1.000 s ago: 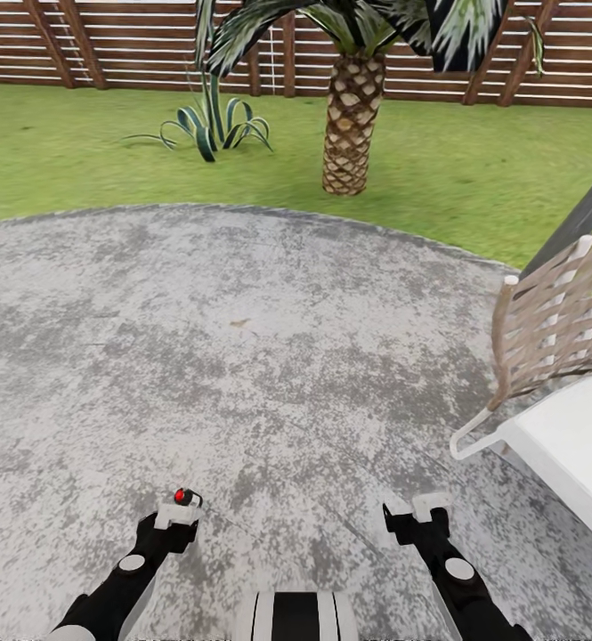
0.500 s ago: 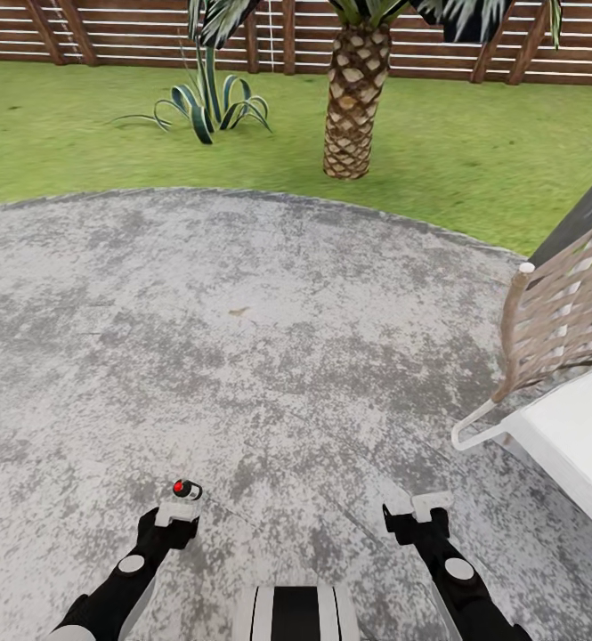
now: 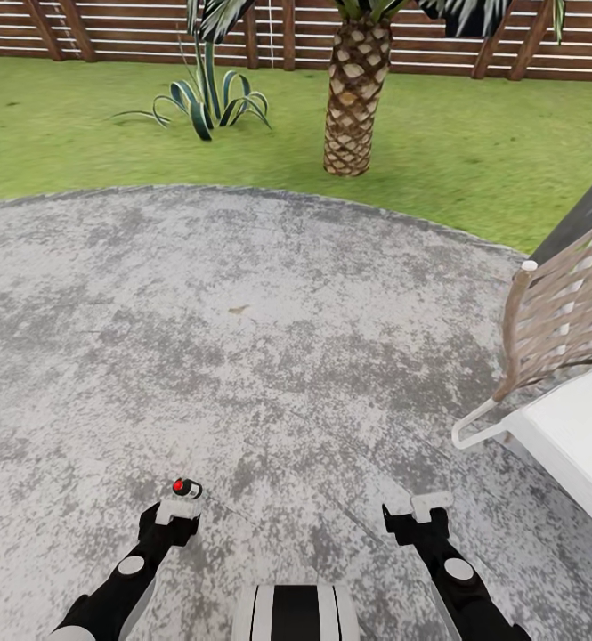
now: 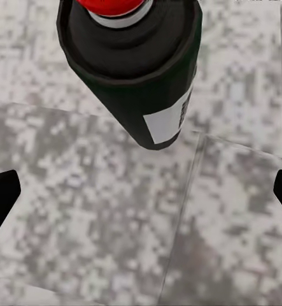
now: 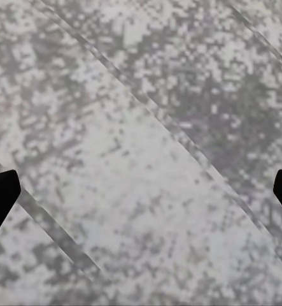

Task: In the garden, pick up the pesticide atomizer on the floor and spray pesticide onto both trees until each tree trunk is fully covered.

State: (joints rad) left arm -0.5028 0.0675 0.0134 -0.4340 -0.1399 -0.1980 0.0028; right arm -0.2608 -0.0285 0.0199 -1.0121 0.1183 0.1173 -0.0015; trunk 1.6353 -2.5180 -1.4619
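Note:
The pesticide atomizer (image 3: 187, 488), a black can with a red cap, stands upright on the grey paving just ahead of my left gripper (image 3: 178, 509). The left wrist view looks down on the atomizer (image 4: 131, 70); it sits beyond my open left gripper (image 4: 141, 191), whose black fingertips (image 4: 0, 194) stand wide apart with only paving between them. My right gripper (image 3: 429, 507) hovers open over bare paving (image 5: 141, 159), holding nothing. The tall grey-brown trees and their trunks are out of view.
A short palm (image 3: 353, 98) with a scaly orange-brown trunk and a spiky agave (image 3: 208, 102) grow on the lawn (image 3: 474, 160) before the slatted wooden fence (image 3: 135, 27). A woven chair (image 3: 558, 312) with a white seat (image 3: 580, 436) stands close on the right.
The whole picture has shifted slightly, so the camera moved. Both arms keep the same pose, and the atomizer stays just ahead of the left gripper.

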